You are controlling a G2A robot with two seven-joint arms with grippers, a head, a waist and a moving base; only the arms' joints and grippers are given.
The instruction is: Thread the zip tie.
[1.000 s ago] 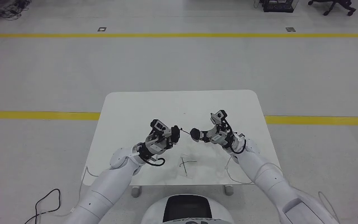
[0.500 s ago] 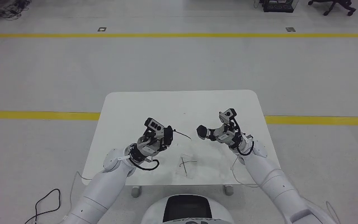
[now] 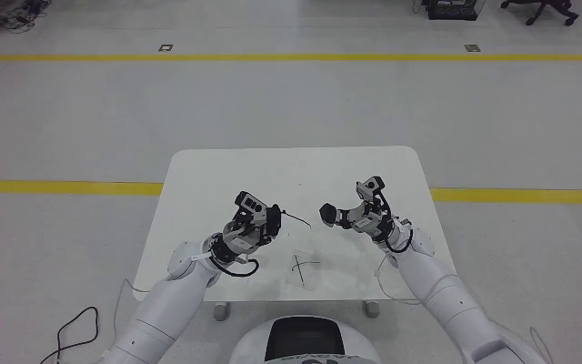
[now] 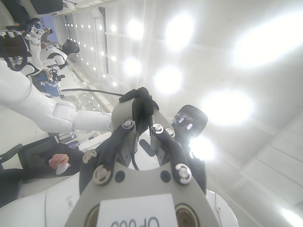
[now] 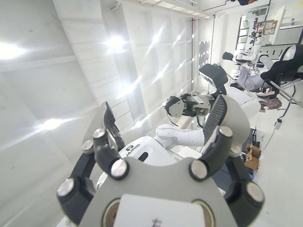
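**Top view.** A white counter (image 3: 191,182) carries the scene, with both arms raised above its near half.

- **Left:** the left gripper (image 3: 275,217) has its fingers pinched together on the zip tie (image 3: 296,219). The zip tie is a thin black strip whose free tail runs out toward the other arm and ends in the air.
- **Centre:** two thin dark lines (image 3: 303,264) lie crossed on the counter, between the two grippers and nearer the robot. Whether they are strips or drawn marks cannot be told.
- **Right:** the right gripper (image 3: 335,215) faces the tail's end, near it but apart from it.

**Left wrist view.** This view supplies the detail of the grip, which the top view leaves too small to read. The fingers (image 4: 123,109) meet with no gap on a bunched black part of the zip tie (image 4: 94,92). The rest of the strip projects from the fingertips as a slim, straight length.

**Right wrist view.** This view supplies the spread of the right gripper (image 5: 163,100). Its ribbed fingers (image 5: 213,116) stand wide apart with nothing held between them. Through that gap, farther off, the left gripper (image 5: 176,107) is seen from the side. A short curved length of the zip tie (image 5: 171,120) hangs from its closed fingertips.
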